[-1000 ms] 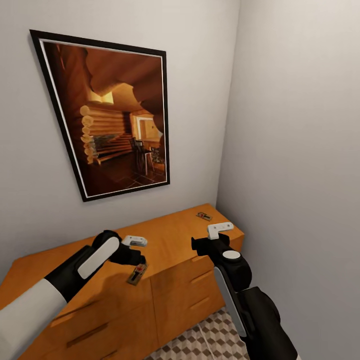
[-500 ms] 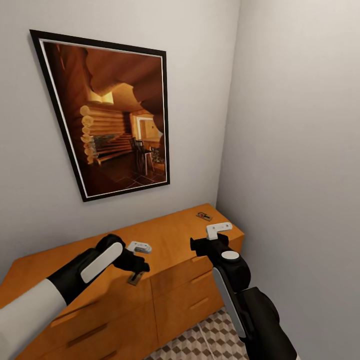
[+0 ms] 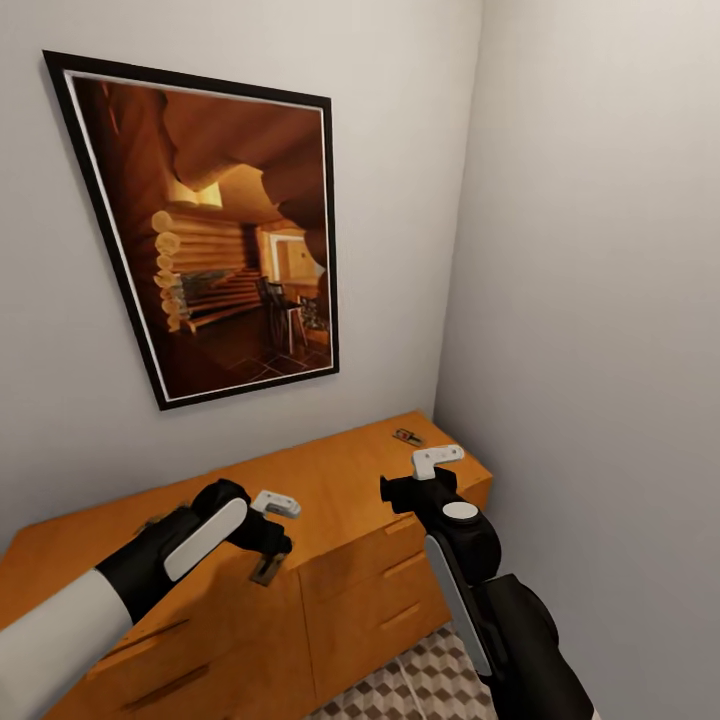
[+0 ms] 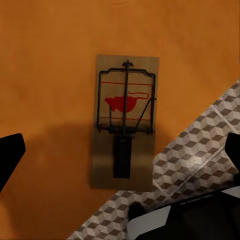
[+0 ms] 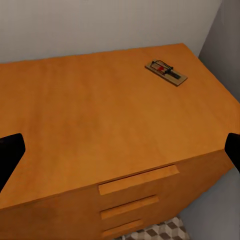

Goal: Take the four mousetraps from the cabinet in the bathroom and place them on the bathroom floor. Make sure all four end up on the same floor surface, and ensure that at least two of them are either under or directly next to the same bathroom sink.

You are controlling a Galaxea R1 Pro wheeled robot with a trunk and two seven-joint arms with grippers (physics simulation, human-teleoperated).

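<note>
The orange cabinet point(image 3: 340, 480) stands in the corner under a framed picture. One mousetrap point(image 3: 265, 569) lies at the top's front edge; in the left wrist view this mousetrap point(image 4: 125, 122) overhangs the edge, with the bathroom floor point(image 4: 200, 145) below. My left gripper point(image 3: 272, 545) hangs open just above it, one fingertip on each side and apart from it. A second mousetrap point(image 3: 407, 436) lies near the cabinet's back right corner, also the mousetrap point(image 5: 166, 72) in the right wrist view. My right gripper point(image 3: 397, 489) is open above the top's right front, holding nothing. The sink is out of view.
A large framed picture point(image 3: 215, 230) hangs on the wall behind the cabinet. A grey wall point(image 3: 600, 350) closes off the right side close to my right arm. Drawer fronts with bar handles point(image 5: 139, 179) face me, and cube-pattern tiles point(image 3: 430, 685) show below.
My left gripper has come forward and down over the mousetrap at the front edge. The head view has shifted slightly. The right arm has held still.
</note>
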